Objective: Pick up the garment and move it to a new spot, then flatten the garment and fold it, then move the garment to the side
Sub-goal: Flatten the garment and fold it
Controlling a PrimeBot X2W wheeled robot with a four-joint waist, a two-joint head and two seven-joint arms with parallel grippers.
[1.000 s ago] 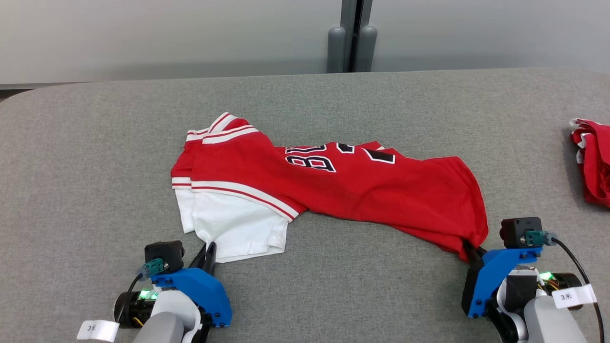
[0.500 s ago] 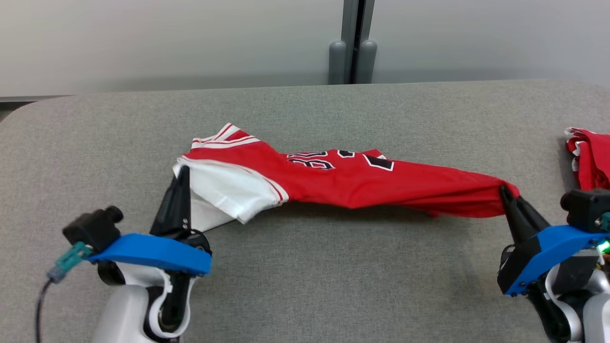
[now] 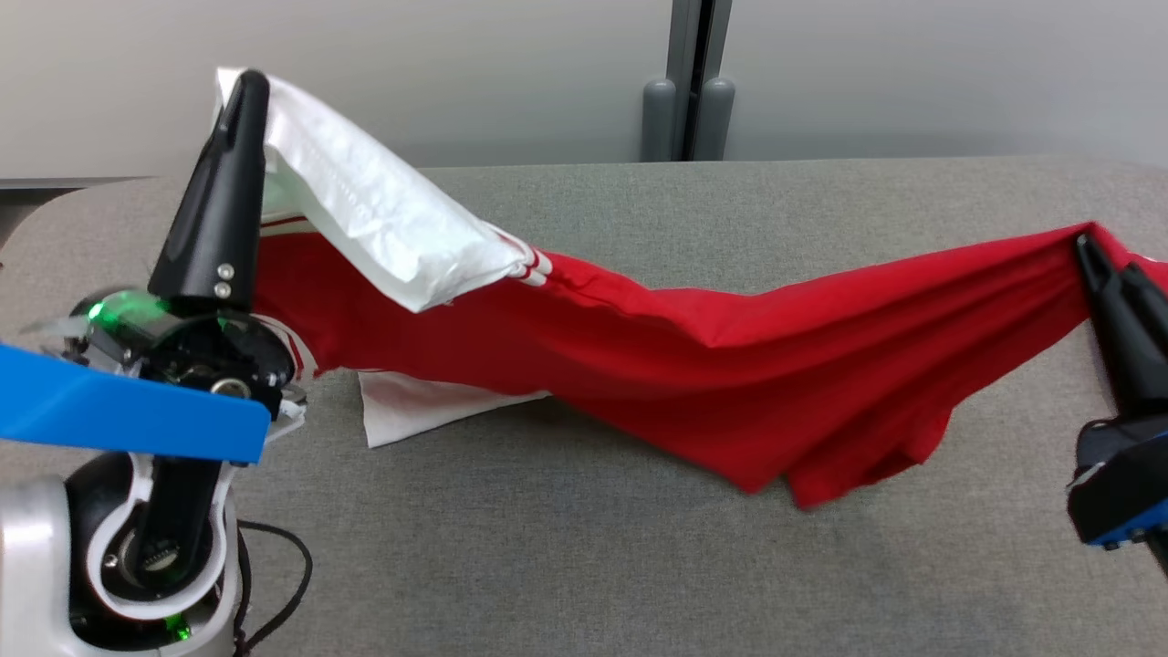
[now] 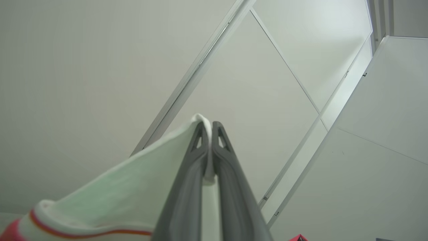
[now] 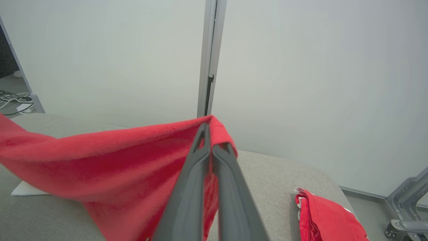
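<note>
Now the table (image 3: 584, 566) lies well below both grippers, where a second ago they sat low against it — the whole scene reads as a lift. The garment (image 3: 693, 365), a red jersey with white parts, was spread on the table between the two grippers a second ago. It now hangs stretched from one to the other like a slack line. Its middle sags below the fingertips, its lowest red fold looks close to the table, and a white corner (image 3: 420, 411) below the left gripper's side rests on the surface. By my judgement the pick-up is done and the carry to a new spot is under way, with flattening and folding not yet begun; the trailing parts may drag unless the lift goes higher. The left gripper (image 3: 246, 87) stands raised with its fingers pointing up, jaws pressed nearly together on a white edge (image 3: 383, 219) of the garment, which drapes away from its tips toward the right gripper — its wrist view shows the white cloth pinched between the two fingers. The right gripper (image 3: 1090, 251) is likewise clamped, closed on a bunched red hem (image 5: 217, 124) that wraps over its tips. Beyond the right gripper, on its outer side, a second red cloth (image 5: 321, 217) lies apart on the table, untouched.
</note>
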